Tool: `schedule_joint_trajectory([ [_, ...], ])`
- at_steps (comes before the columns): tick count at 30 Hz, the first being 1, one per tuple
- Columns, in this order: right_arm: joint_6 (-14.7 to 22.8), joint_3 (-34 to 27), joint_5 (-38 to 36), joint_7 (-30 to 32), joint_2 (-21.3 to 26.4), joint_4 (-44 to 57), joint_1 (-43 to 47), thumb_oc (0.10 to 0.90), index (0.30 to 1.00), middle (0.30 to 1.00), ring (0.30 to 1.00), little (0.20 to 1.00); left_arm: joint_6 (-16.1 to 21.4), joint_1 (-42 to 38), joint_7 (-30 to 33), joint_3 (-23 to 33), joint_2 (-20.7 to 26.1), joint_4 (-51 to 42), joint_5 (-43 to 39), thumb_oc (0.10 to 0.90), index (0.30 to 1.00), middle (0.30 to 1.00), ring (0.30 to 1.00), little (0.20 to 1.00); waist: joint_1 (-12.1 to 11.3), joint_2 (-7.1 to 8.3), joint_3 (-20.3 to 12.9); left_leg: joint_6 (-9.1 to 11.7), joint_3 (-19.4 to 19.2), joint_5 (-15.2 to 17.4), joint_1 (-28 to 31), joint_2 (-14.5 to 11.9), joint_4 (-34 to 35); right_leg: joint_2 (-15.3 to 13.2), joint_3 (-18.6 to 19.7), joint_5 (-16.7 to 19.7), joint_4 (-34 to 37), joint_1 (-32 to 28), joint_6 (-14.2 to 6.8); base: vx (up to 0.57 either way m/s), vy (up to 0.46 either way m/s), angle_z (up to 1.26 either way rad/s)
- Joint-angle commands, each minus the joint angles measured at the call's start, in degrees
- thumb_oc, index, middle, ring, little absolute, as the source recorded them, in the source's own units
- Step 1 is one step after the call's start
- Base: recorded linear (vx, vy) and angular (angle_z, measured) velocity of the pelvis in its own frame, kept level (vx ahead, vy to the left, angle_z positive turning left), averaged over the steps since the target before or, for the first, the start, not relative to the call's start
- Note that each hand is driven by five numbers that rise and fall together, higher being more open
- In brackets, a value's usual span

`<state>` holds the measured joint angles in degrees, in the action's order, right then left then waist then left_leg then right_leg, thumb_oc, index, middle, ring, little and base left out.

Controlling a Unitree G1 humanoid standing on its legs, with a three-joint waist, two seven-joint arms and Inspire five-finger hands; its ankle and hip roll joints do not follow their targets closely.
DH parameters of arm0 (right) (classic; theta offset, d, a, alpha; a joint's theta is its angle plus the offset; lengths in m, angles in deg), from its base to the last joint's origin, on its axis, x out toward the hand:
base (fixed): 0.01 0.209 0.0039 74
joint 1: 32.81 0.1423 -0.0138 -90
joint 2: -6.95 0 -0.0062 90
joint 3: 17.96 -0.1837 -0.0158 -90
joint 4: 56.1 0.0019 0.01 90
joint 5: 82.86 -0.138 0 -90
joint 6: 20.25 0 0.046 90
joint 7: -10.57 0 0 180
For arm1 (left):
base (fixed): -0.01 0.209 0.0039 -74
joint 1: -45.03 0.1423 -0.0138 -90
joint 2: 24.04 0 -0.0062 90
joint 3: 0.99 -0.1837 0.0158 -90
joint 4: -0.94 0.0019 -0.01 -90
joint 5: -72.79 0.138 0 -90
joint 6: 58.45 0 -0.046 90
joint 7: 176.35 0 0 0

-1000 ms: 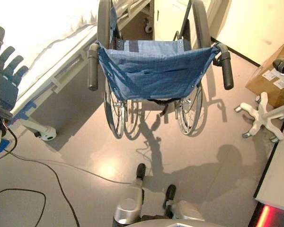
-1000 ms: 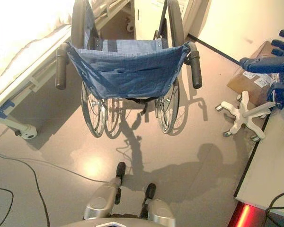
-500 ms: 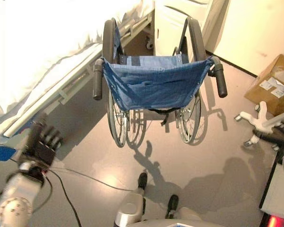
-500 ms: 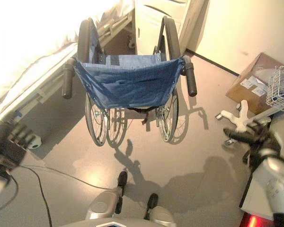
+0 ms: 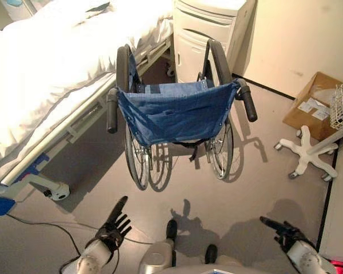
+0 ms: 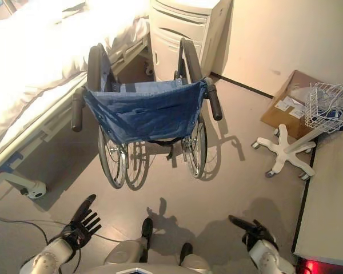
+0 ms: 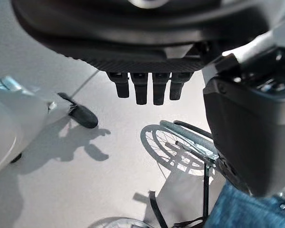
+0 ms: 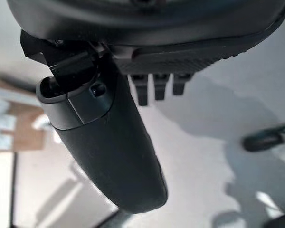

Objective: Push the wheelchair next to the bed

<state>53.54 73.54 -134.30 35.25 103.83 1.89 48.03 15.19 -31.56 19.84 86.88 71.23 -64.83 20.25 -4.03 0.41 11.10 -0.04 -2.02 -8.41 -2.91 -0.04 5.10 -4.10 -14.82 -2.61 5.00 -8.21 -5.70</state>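
I see the wheelchair (image 5: 177, 114) facing away alongside the bed (image 5: 40, 85); left hand (image 5: 113, 227) and right hand (image 5: 284, 231) are both spread (empty).

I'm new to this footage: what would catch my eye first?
The wheelchair with its blue sling back stands in the middle, right beside the white bed on the left. Both robot hands, left hand and right hand, hang open low in front, touching nothing.
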Motion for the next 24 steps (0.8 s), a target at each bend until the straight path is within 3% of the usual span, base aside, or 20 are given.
schedule_joint_trajectory([
  [1,4.1,3.7,6.2,-3.7,0.7,-4.5,3.4,0.8,0.9,0.9,0.9,0.9,7.1,-3.3,-3.5,-1.5,-0.5,7.4,6.0,0.8,0.9,0.9,0.9,0.9,-0.2,0.22,-2.0,2.9,-1.6,6.5,2.6,-1.0,-3.3,-2.6,-2.1,4.2,-3.0,5.8,-1.5,0.04,0.035,-0.02],
  [6,4.3,8.0,11.4,-13.5,-3.6,-20.0,5.7,0.8,0.9,0.9,0.9,0.9,8.8,-8.0,-7.4,-4.4,-5.0,24.5,6.3,0.8,0.9,0.9,0.9,0.9,0.8,-0.47,-3.1,2.8,-2.4,7.1,3.5,-1.0,-2.7,-2.7,-1.5,3.7,-3.1,5.7,-1.5,0.04,0.047,-0.02],
  [11,4.7,8.9,13.6,-16.2,-5.9,-29.2,6.5,0.8,0.9,0.9,0.9,0.9,8.3,-10.5,-9.6,-6.1,-7.2,34.0,7.3,0.8,0.9,0.9,0.9,0.9,1.6,-0.75,-3.9,2.5,-3.0,7.7,4.1,-1.0,-2.3,-2.7,-1.2,3.2,-3.3,5.7,-1.6,0.02,0.03,-0.01],
  [14,2.7,8.9,14.5,-19.6,-7.5,-33.7,6.7,0.8,0.9,0.9,0.9,0.9,6.9,-11.2,-9.2,-6.6,-8.3,40.1,9.7,0.8,0.9,0.9,0.9,0.9,2.3,-0.99,-4.6,2.4,-3.2,8.0,4.9,-0.9,-1.6,-2.6,-0.9,3.1,-3.0,5.4,-1.6,0.02,0.031,-0.06],
  [24,0.4,9.5,18.5,-26.6,-9.8,-39.3,7.5,0.8,0.9,0.9,0.9,0.9,5.7,-11.5,-8.8,-5.7,-10.1,47.7,13.4,0.8,0.9,0.9,0.9,0.9,2.2,-0.77,-7.5,2.5,-3.2,7.8,5.3,-0.6,-0.9,-2.3,-1.3,3.2,-2.8,5.0,-1.2,0.02,0.007,-0.02],
])
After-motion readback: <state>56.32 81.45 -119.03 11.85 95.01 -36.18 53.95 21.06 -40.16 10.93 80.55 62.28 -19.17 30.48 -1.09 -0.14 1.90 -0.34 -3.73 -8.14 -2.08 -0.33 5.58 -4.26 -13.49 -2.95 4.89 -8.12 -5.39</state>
